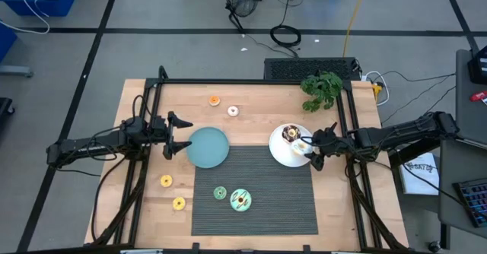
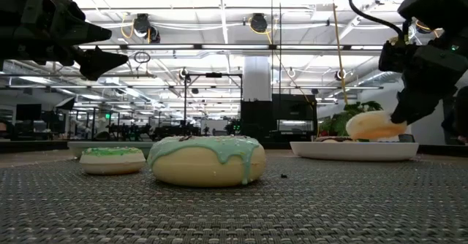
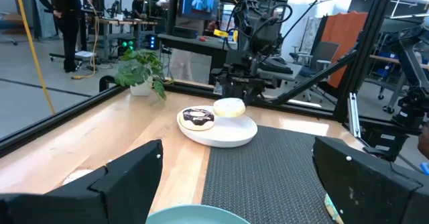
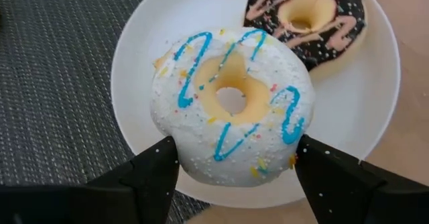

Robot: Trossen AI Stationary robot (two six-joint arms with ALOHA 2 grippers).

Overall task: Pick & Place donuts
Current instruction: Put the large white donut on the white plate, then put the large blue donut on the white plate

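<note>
1. Held in the right gripper (image 4: 231, 167): white-iced donut (image 4: 231, 106) with blue squiggles, flat, hole facing up toward the wrist camera; ring-shaped, no long axis.
2. Right gripper part open, fingers (image 4: 151, 167) pressed on 2 opposite sides of that donut, just above the white plate (image 1: 283, 154).
3. Just beyond the fingertips, on the same plate: chocolate donut (image 4: 312, 16), lying flat, hole up, pink drizzle.
4. Right arm (image 1: 403, 132) stretched in from the table's right edge, wrist tilted down over the plate.
5. Left gripper (image 1: 176, 134) wide open, empty, raised above the table, fingers apart at the near rim of the teal plate (image 1: 209, 147).
6. Left arm (image 1: 91, 144) reaching in level from the table's left side.
7. Well away from both grippers, on the dark mat (image 1: 274, 197): mint donut (image 2: 206, 160) and green donut (image 2: 112, 159), flat.
8. On bare wood near the left arm: 2 yellow donuts (image 1: 166, 181); farther back, an orange donut (image 1: 214, 100) and a white donut (image 1: 233, 111).
</note>
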